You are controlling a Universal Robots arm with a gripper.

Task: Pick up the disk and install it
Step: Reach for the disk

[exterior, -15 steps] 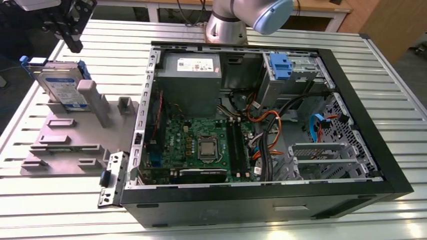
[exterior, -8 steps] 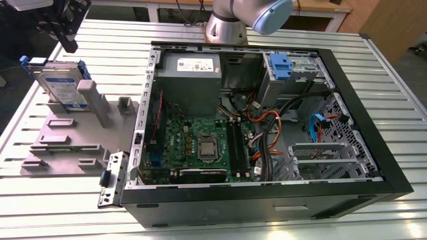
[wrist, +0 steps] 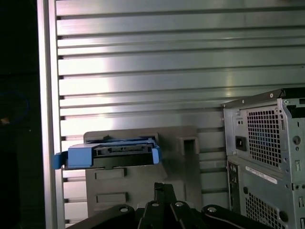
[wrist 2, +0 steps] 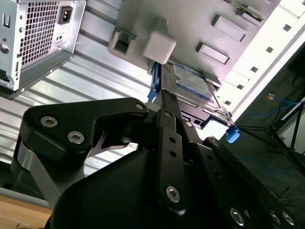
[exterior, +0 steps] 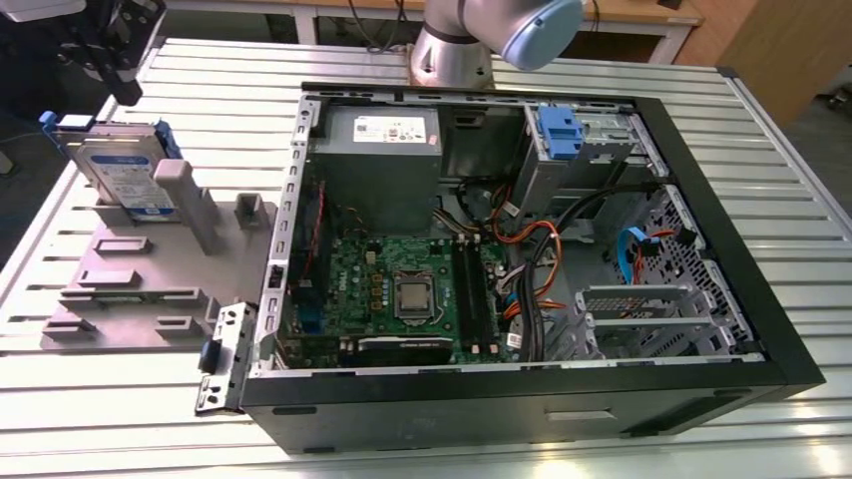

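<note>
The disk [exterior: 123, 165] stands on edge in a grey holder [exterior: 120, 289] near the worktop [exterior: 80, 419] border at the exterior view's left, clear of the open computer case [exterior: 779, 299]. The gripper [exterior: 127, 85] hangs just above it, and its jaws are shut. The second wrist view shows the disk's labelled face [wrist 2: 190, 83], and the first wrist view shows its thin end [wrist: 112, 155].

Disk [exterior: 127, 165] on edge in holder [exterior: 147, 269]. Holder flat on table [exterior: 772, 150], just beside PC case [exterior: 533, 249], at exterior view's left. Mainboard [exterior: 399, 284] in case, PSU [exterior: 379, 135] behind it. My claw [wrist: 164, 195] near disk, apart.
</note>
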